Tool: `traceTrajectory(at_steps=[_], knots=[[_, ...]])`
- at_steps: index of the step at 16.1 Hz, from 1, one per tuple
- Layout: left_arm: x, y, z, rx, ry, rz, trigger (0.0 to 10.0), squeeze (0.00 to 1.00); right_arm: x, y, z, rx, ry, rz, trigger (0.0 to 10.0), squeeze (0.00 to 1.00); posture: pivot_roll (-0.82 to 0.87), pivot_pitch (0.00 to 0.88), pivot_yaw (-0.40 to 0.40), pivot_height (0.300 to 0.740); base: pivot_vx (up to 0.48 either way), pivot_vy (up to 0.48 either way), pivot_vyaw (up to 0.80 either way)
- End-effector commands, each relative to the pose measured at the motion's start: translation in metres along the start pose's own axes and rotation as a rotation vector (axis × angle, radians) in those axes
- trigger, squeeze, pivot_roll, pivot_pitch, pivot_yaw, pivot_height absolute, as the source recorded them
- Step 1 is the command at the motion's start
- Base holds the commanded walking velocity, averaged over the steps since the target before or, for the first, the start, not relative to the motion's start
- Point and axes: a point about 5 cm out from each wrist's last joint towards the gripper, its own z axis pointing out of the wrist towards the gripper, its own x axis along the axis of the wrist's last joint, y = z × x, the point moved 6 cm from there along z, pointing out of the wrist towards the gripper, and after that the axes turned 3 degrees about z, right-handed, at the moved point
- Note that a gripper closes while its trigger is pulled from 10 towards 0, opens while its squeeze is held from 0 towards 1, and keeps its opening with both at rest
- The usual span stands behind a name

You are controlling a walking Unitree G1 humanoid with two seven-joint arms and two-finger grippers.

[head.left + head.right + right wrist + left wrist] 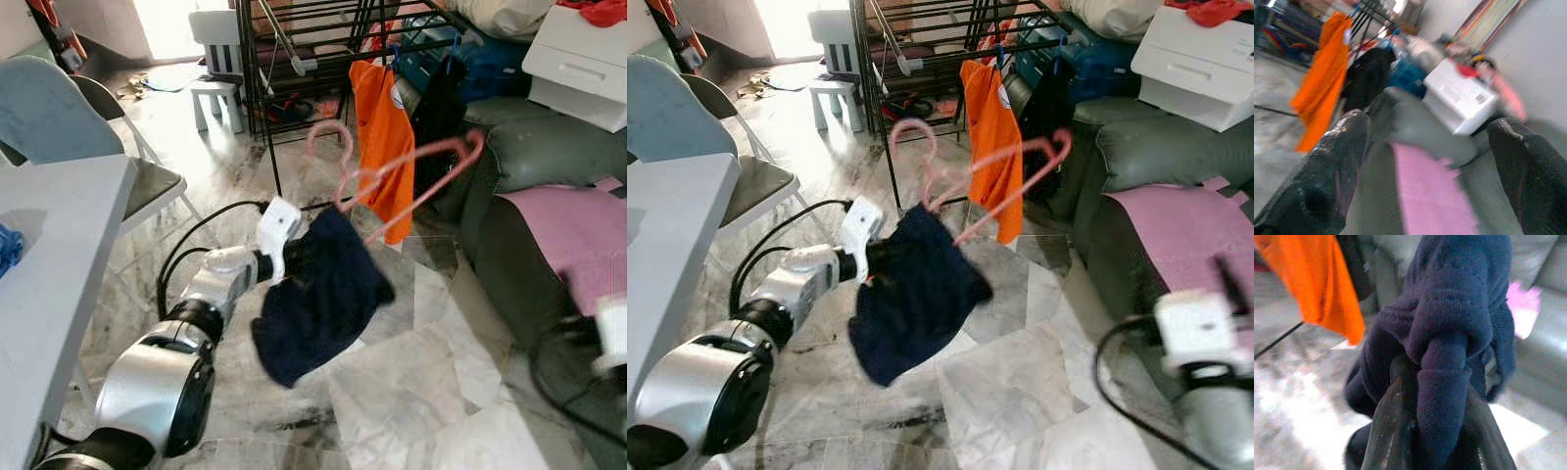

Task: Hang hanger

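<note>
A pink hanger (419, 159) is held up in the air, tilted, with a navy garment (318, 299) draped from its lower end. My left gripper (1440, 435) is shut on a bunched fold of that garment, and the cloth covers most of its fingers (1393, 431). The left arm (230, 274) reaches forward over the marble floor. The hanger's hook (328, 132) sits just short of the black drying rack (294, 59), where an orange garment (382, 137) hangs. My right gripper (1427, 181) is open with nothing in it, low beside the sofa.
A grey sofa (534, 166) with a pink cloth (578, 230) stands at the right, a white box (578, 59) above it. On the left are a white table (59, 255) and a folding chair (59, 117). A white stool (217, 93) is on the floor, and a black cable (196, 245) is on my left arm.
</note>
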Motion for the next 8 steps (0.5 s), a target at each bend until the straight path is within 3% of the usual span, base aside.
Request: traceTrajectory(at_steps=[1, 2, 5, 7, 8], knots=[[0.031, 0.004, 0.004, -0.056, 0.089, 0.018, 0.0, 0.00, -0.008, -0.012, 0.000, 0.041, -0.042, 0.058, 10.0, 1.00, -0.08, 0.000, 0.048, 0.740, 0.000, 0.000, 0.00], [0.063, 0.029, 0.007, -0.240, 0.206, 0.039, 0.0, 0.00, -0.018, -0.044, 0.004, 0.130, -0.099, 0.209, 10.0, 1.00, -0.07, 0.000, 0.047, 0.740, 0.000, 0.000, 0.00], [0.073, 0.045, 0.007, -0.348, 0.233, 0.087, 0.0, 0.00, -0.020, -0.058, 0.008, 0.181, -0.115, 0.215, 10.0, 0.98, -0.06, 0.000, 0.044, 0.740, 0.000, 0.000, 0.00], [0.079, 0.057, 0.005, -0.423, 0.250, 0.137, 0.0, 0.00, -0.014, -0.064, 0.012, 0.214, -0.106, 0.270, 10.0, 0.88, -0.06, 0.000, 0.042, 0.740, 0.000, 0.000, 0.00], [0.077, 0.061, 0.003, -0.450, 0.241, 0.182, 0.0, 0.00, -0.006, -0.066, 0.013, 0.233, -0.079, 0.314, 10.0, 0.74, -0.07, 0.000, 0.042, 0.740, 0.000, 0.000, 0.00]])
